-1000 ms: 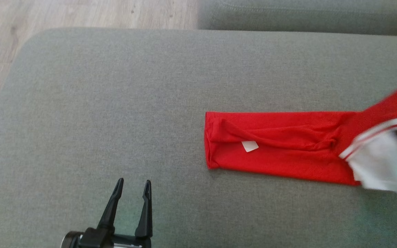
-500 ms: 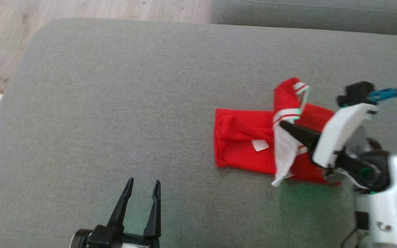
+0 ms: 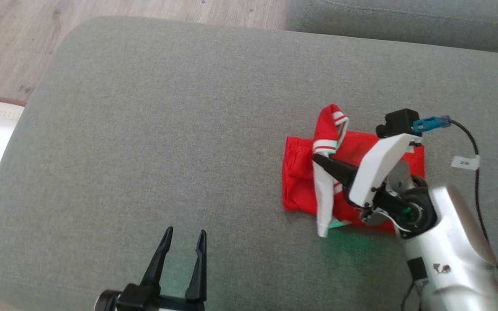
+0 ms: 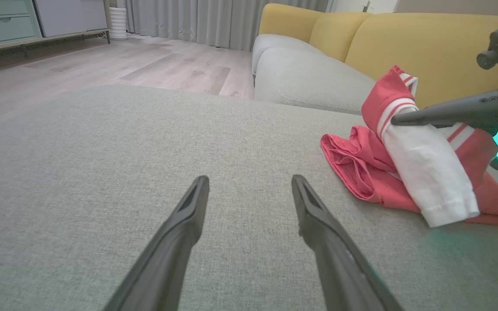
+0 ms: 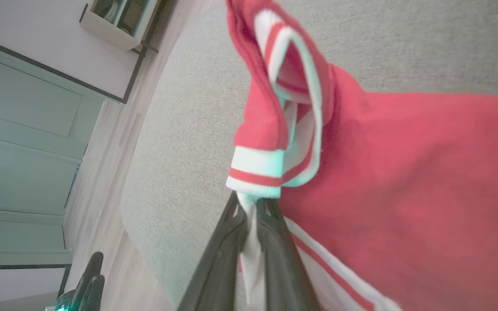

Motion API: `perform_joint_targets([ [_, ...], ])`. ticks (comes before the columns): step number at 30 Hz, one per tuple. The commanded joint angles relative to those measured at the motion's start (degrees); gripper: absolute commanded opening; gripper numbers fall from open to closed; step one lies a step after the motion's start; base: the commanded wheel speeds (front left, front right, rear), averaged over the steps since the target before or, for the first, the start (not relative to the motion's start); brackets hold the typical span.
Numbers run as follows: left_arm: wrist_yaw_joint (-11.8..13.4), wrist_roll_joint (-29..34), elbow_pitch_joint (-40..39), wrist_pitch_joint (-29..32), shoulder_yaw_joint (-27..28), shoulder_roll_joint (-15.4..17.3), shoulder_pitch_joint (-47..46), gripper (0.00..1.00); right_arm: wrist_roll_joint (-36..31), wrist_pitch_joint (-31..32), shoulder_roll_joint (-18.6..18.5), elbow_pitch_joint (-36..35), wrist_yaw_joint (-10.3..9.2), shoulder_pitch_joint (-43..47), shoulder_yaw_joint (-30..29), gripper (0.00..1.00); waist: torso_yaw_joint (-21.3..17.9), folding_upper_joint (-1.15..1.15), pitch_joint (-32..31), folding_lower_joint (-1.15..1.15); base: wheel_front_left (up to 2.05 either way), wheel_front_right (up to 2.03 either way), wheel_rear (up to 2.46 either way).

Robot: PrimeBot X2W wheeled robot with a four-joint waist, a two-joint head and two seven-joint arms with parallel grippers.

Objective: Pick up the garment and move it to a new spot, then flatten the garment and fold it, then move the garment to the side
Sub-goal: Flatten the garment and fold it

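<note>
The right claw (image 3: 317, 158) is clamped on the red garment (image 3: 299, 185) (a white sleeve dangles), whose lower part lies on the grey cushion (image 3: 167, 129). The left claw (image 3: 184, 234) is spread apart, well away.

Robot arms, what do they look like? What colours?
The left gripper and right gripper each have two long, pointy black fingers. The right arm is silvery with a white cover, a black cable carrying a small white tag, and a green light.

- Head view: steeply down on the grey ottoman (image 3: 145, 108).
- Left wrist view: low across it, toward the sofa (image 4: 309, 73).
- Right wrist view: close on the red shirt (image 5: 404, 172) all three share.
</note>
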Motion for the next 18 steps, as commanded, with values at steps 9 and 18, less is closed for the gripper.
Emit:
perform_joint_targets([
  [9, 0.6, -0.3, -1.2, -0.5, 1.2, -0.4, -1.0, 1.0, 11.0, -11.7, 0.0, 0.7, -0.04, -5.2, 8.9, 1.0, -1.4, 0.0, -0.6, 0.0, 0.0, 0.0, 0.0],
  [18, 1.0, 0.8, -2.3, -0.5, 4.0, -0.4, 0.5, 1.0, -9.1, -27.4, -1.9, -13.4, -0.04, 2.7, 7.7, 1.0, -5.9, 0.0, -1.9, 0.0, 0.0, 0.0, 0.0],
])
